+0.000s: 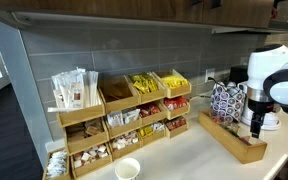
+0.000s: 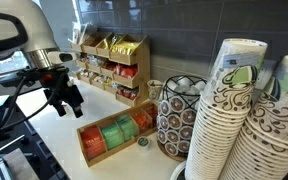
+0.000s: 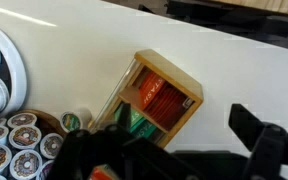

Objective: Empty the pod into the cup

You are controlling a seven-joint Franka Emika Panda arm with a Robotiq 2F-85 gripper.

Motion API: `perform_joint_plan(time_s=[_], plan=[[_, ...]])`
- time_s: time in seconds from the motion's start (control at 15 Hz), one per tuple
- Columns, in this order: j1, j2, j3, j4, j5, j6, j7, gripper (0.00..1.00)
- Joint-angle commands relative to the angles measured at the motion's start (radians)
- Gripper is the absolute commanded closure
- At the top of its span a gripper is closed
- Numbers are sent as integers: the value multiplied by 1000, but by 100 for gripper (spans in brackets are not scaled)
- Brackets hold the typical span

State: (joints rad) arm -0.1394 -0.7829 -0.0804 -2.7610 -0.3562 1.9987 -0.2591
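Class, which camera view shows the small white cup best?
An exterior view: the cup sits unobstructed before the wooden organiser, rim up. Nowhere else can I make it out, wrist view included.

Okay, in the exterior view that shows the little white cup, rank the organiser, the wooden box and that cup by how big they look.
1. organiser
2. wooden box
3. cup, clearly the smallest even though it seems nearest the camera

Matt wooden organiser (image 1: 84,134), smooth white counter (image 1: 184,155) (slightly glossy).
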Motion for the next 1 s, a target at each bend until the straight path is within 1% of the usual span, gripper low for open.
perform_joint_plan(time_s=[0.0,0.6,0.67,0.73,0.93], plan=[[16,-1,-14,-3,-10,-6,9,0],[16,3,-14,-11,-10,-6,9,0],[35,8,-2,-8,19,5,34,0],[49,24,19,4,61,-8,86,0],[82,54,95,31,165,-10,274,0]])
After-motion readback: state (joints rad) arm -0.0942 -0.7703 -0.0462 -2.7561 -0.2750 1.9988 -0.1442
